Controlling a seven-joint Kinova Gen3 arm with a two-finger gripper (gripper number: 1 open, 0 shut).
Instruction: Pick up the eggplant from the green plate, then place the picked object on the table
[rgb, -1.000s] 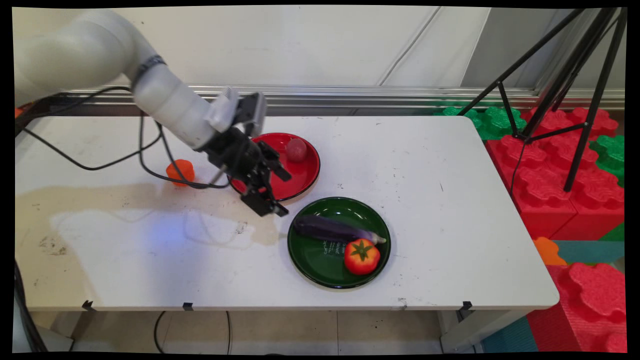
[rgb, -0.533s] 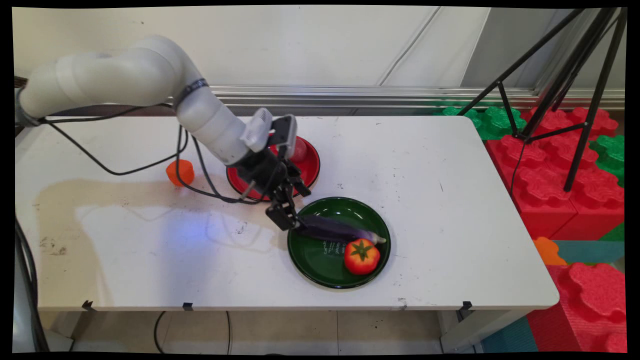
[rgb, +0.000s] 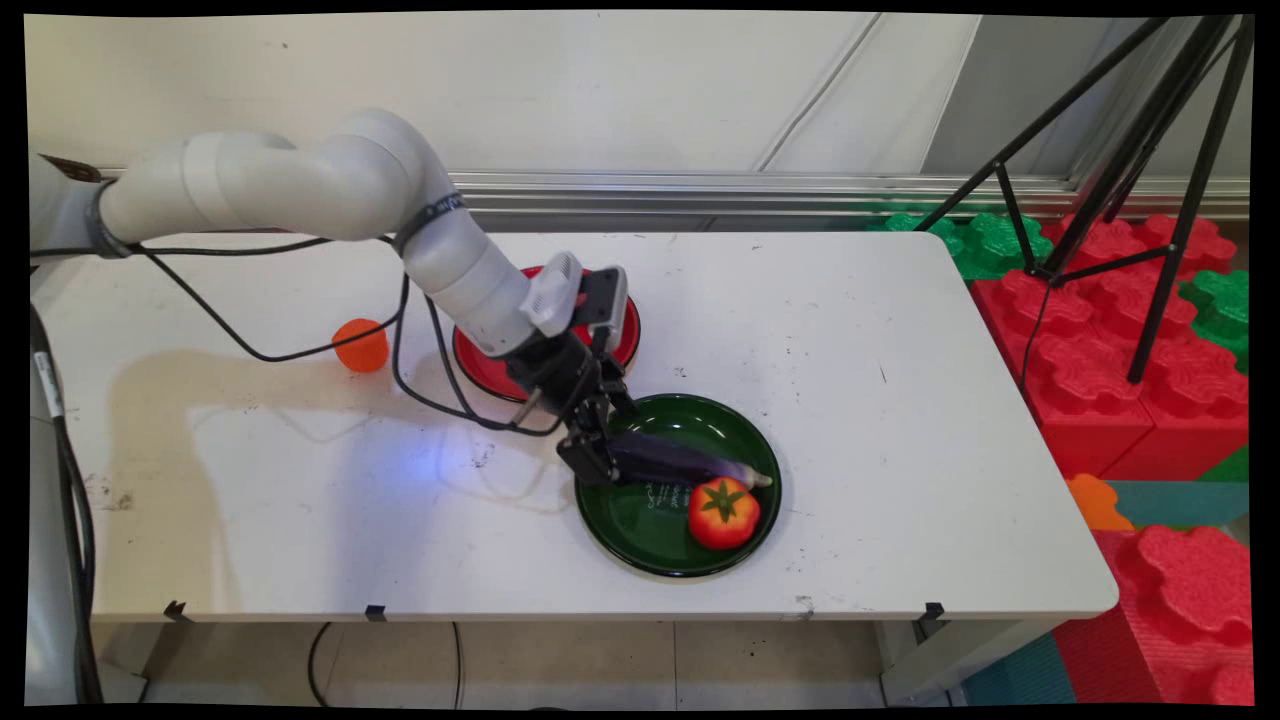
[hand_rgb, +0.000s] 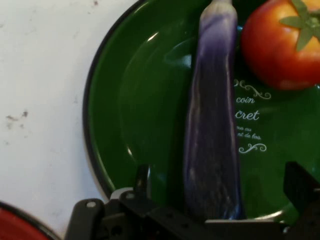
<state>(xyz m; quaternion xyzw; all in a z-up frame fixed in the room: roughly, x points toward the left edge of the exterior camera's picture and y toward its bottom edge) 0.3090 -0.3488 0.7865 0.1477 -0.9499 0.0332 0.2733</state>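
Observation:
A long purple eggplant (rgb: 680, 462) (hand_rgb: 212, 125) lies across a green plate (rgb: 640, 530) (hand_rgb: 145, 100), beside a red tomato (rgb: 722, 512) (hand_rgb: 280, 45). My gripper (rgb: 600, 455) (hand_rgb: 220, 182) is low over the plate's left rim, at the eggplant's thick left end. It is open, and in the hand view one finger stands on each side of the eggplant. I cannot tell whether either finger touches it.
A red plate (rgb: 485, 365) (hand_rgb: 15, 225) sits just behind the green one, mostly covered by the arm. A small orange object (rgb: 360, 345) rests on the white table (rgb: 900, 400) to the left. A black tripod (rgb: 1130, 200) and red and green foam blocks (rgb: 1100, 350) stand off the table's right end.
The arm has swung right and down, from over the red plate to the green plate. The open gripper now straddles the eggplant's left end. The eggplant and tomato have not moved.

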